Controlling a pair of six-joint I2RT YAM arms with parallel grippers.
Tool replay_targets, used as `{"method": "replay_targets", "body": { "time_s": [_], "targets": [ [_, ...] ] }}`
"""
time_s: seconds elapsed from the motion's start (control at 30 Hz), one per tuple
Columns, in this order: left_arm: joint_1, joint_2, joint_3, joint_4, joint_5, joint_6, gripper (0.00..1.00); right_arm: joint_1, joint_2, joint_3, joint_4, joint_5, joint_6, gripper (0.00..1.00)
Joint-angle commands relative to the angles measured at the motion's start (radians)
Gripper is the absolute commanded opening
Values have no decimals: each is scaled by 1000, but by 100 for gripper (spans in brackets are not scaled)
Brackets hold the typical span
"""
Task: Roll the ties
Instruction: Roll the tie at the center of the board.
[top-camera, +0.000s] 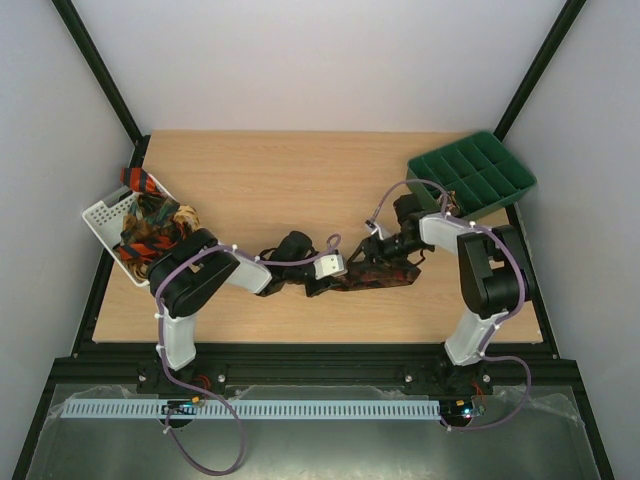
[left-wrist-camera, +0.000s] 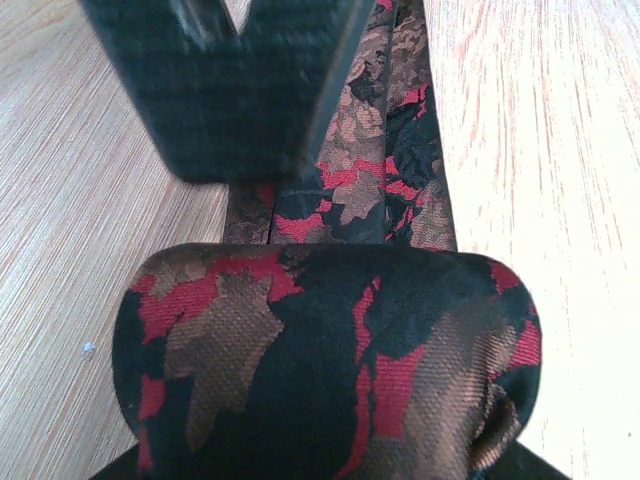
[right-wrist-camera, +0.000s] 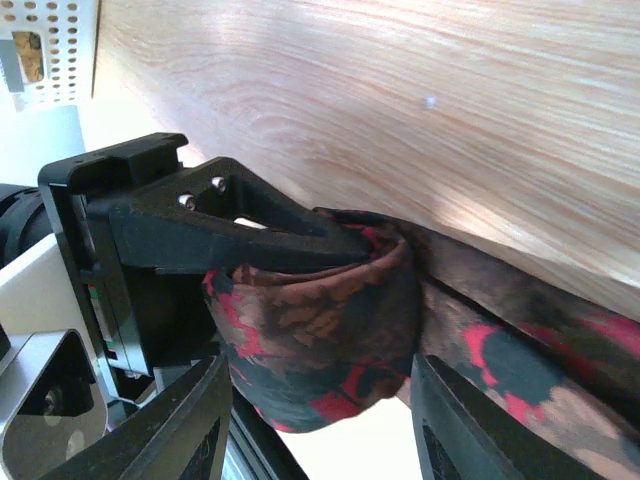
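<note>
L hand (right-wrist-camera: 300, 300) clamps tie (left-wrist-camera: 330, 370) roll, R hand (right-wrist-camera: 320, 430) spread astride.

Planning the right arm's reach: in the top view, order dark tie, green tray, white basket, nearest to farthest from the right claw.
1. dark tie, at the right claw
2. green tray, back right
3. white basket, far left
</note>
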Motion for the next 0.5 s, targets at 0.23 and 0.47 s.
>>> {"method": "replay_targets", "body": {
  "time_s": [0.23,0.47],
  "targets": [
    [3,28,-21,-157,-5,22,33,71,113,23,49,62,52,35],
    [8,8,-10,-169,5,38,41,53,135,16,-14,111,6,1]
  ]
}}
